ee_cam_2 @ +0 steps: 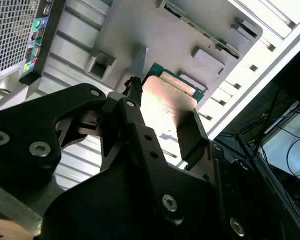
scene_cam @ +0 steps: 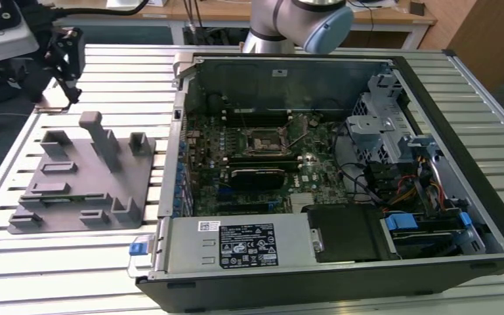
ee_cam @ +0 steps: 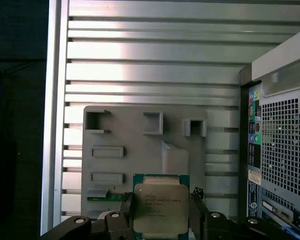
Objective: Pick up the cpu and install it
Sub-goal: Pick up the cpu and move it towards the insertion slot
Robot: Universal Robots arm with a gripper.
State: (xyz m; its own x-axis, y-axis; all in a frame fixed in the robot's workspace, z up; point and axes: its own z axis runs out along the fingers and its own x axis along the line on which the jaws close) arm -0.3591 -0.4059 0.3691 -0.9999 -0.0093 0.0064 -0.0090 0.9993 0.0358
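Observation:
The cpu (ee_cam: 160, 206), a thin square chip with a pale silvery top and green edge, sits between the black fingers of my gripper (ee_cam: 162, 197). In the second wrist view the same cpu (ee_cam_2: 167, 105) is clamped by a finger on each side, held up over the grey fixture tray (ee_cam_2: 139, 30). In the exterior view my gripper (scene_cam: 66, 72) hangs above the table's far corner at the exterior view's left, beyond the tray (scene_cam: 86, 177). The black-framed socket (scene_cam: 264, 139) lies open on the motherboard inside the computer case (scene_cam: 462, 216).
The open case fills the middle and the exterior view's right, with a power supply (scene_cam: 234, 243), drive cage (scene_cam: 379, 125) and cables. Its perforated rear panel (ee_cam: 282, 145) stands close beside the tray. The tray carries upright posts (scene_cam: 103, 141). The slatted metal table (scene_cam: 60, 269) ends nearby.

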